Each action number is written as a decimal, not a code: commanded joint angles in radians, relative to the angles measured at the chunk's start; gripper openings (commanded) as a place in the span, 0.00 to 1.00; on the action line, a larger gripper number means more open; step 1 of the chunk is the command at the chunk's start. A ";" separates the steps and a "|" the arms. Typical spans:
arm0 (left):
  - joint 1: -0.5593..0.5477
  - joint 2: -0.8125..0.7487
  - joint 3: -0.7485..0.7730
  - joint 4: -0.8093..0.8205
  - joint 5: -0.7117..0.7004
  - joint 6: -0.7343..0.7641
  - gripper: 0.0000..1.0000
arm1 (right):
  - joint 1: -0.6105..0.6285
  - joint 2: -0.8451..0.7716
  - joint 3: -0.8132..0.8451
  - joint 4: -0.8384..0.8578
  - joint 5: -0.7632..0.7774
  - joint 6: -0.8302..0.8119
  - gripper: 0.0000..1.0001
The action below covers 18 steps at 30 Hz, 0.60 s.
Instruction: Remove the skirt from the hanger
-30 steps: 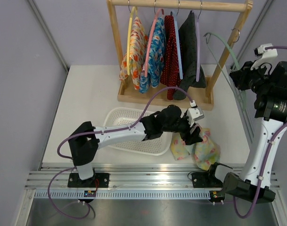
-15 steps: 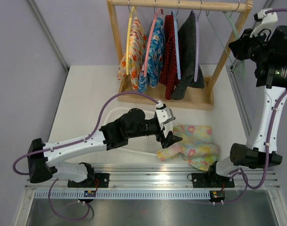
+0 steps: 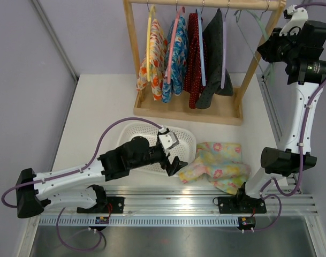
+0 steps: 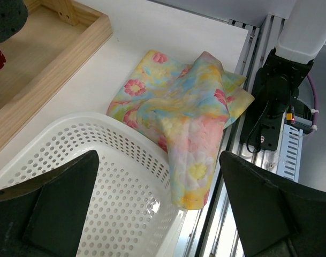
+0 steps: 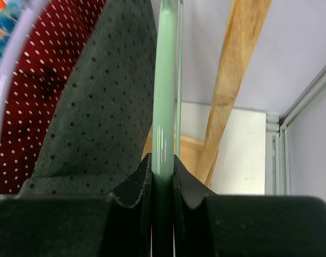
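The floral skirt (image 3: 216,163) is seen lying freed on the counter (image 3: 104,101) in front of the wooden rack (image 3: 133,59), so the left pincer (image 3: 175,165) is held spread there, while the bare green hanger (image 5: 165,80) is pinched by the right pincer (image 5: 163,166) at the rack's right end.

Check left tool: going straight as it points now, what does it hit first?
Likely the floral skirt, where its folded edge lies against the rim of the white basket. Depth is unclear; that rim could come first.

No readable text, labels, brands or numbers in any view.
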State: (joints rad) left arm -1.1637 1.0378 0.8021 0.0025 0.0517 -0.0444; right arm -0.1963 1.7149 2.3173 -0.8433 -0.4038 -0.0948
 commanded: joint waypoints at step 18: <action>-0.004 0.275 0.230 0.100 0.364 0.441 0.99 | 0.001 -0.446 -0.467 0.056 0.074 -0.178 1.00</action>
State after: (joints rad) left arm -1.1641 1.2407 0.8936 0.0906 0.2684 0.2485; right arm -0.1963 1.4090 1.9240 -0.8215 -0.3698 -0.1963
